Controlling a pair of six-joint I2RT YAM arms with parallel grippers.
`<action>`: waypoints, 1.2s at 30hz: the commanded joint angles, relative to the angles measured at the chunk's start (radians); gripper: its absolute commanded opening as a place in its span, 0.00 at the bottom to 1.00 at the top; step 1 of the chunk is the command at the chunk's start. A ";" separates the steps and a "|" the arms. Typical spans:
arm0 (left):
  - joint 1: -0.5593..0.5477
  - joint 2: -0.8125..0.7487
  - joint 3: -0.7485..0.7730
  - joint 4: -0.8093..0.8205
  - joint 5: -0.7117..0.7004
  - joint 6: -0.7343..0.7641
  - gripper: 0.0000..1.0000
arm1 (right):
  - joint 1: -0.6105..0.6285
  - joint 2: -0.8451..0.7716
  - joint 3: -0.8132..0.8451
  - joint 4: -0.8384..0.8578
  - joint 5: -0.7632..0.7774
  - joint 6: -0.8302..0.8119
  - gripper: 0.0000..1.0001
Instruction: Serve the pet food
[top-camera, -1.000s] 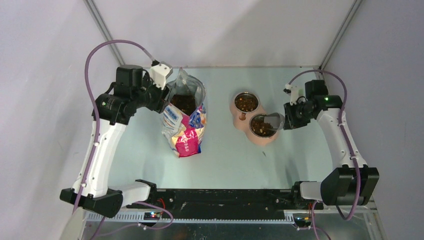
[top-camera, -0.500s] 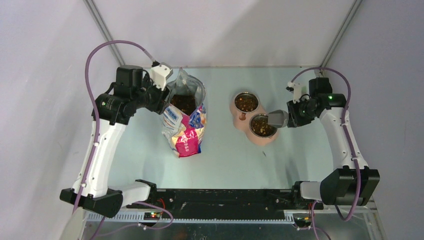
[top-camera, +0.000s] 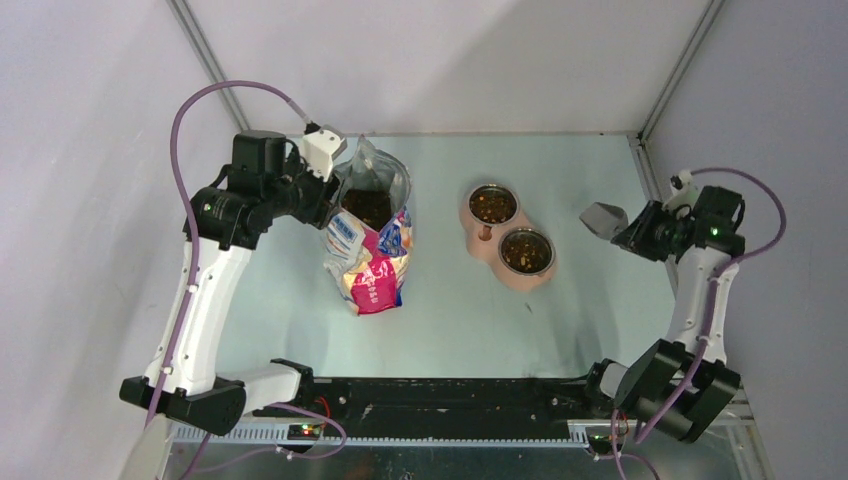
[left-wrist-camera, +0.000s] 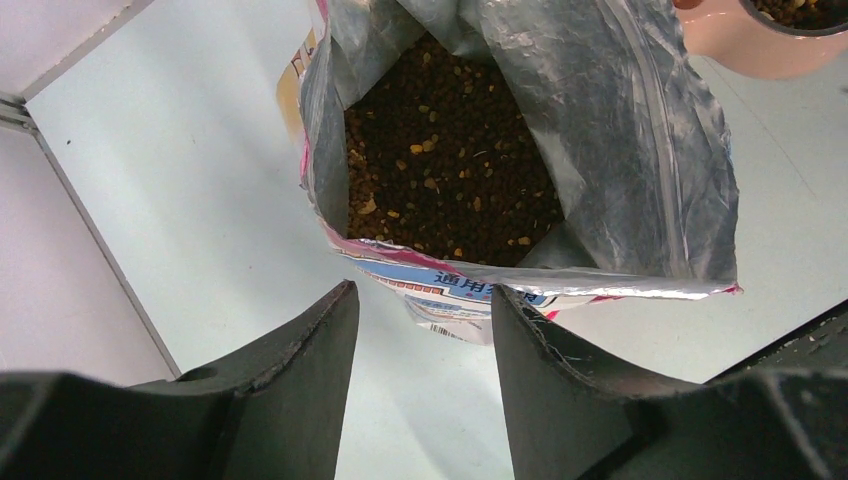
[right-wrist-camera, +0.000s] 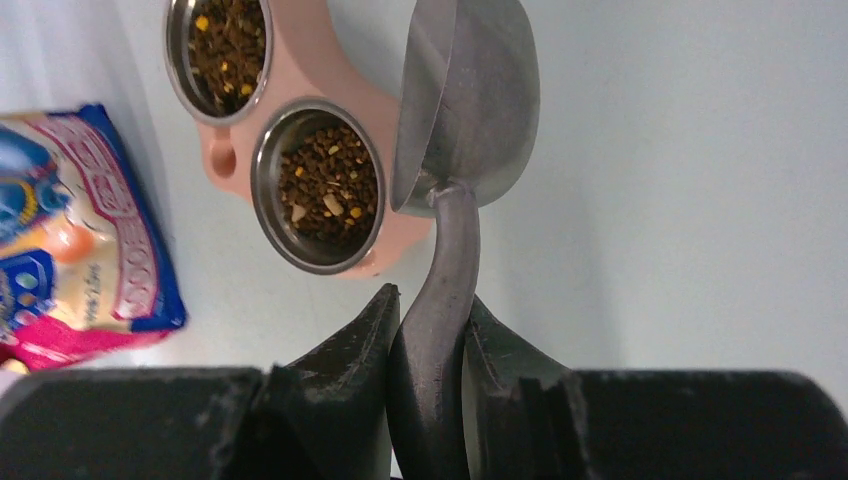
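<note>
Your right gripper (right-wrist-camera: 432, 297) clamps the grey metal scoop (right-wrist-camera: 480, 90), held apart from the dark brown kibble pellets (right-wrist-camera: 328, 190); left gripper (left-wrist-camera: 420, 290) fingers spread.

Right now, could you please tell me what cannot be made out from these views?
- How deep the pet food lies in the bag: left wrist, the bag's walls hide it.
- Whether the left gripper touches the bag's rim: top external, the wrist covers it.
- The scoop handle's end: right wrist, hidden inside the right gripper.
- The pink feeder: left wrist, cut off by the top edge.
</note>
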 joint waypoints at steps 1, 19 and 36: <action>0.008 -0.010 0.043 0.001 0.024 -0.012 0.58 | -0.047 -0.104 -0.163 0.295 -0.112 0.274 0.00; 0.008 -0.013 0.056 -0.011 0.046 -0.020 0.59 | -0.035 -0.252 -0.555 0.583 -0.021 0.529 0.05; 0.008 -0.022 0.061 -0.019 0.036 -0.011 0.60 | -0.029 -0.224 -0.598 0.492 -0.049 0.574 0.19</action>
